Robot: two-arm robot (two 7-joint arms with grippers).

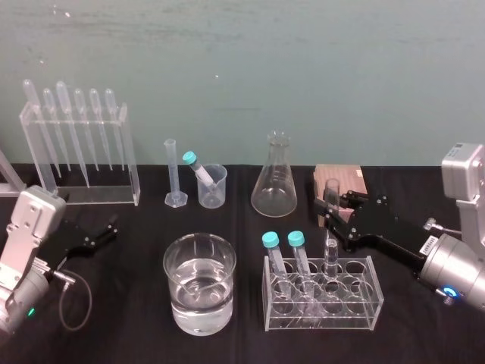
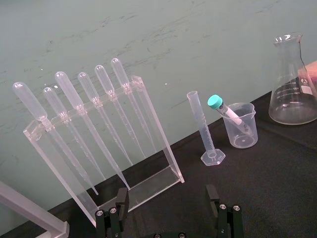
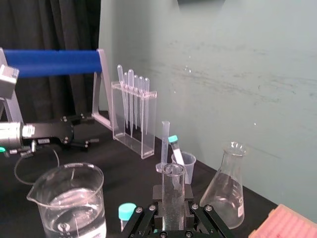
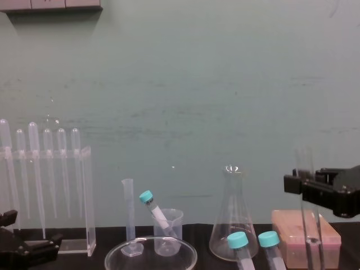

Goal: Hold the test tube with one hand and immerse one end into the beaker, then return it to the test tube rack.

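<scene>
glass test tube point(image 1: 331, 258) stands in the test tube rack point(image 1: 356, 315), right gripper point(image 1: 332, 208) clamped near its top; the next move likely calls for a straight lift toward the large beaker point(image 1: 213, 189). left gripper point(image 1: 108, 229) idles wide, far left.

Soft, even light is cast from above, and the teal wall point(image 1: 303, 61) is washed flat. Most of it is swallowed by the black tablecloth point(image 1: 136, 303). Small white glints are caught on the water-filled glass vessel point(image 1: 199, 265) and the conical flask point(image 1: 274, 186). In the chest view the test tube point(image 4: 311, 228) is barely separated from the pale wall. A dark curtain point(image 3: 49, 29) is left in shade.
</scene>
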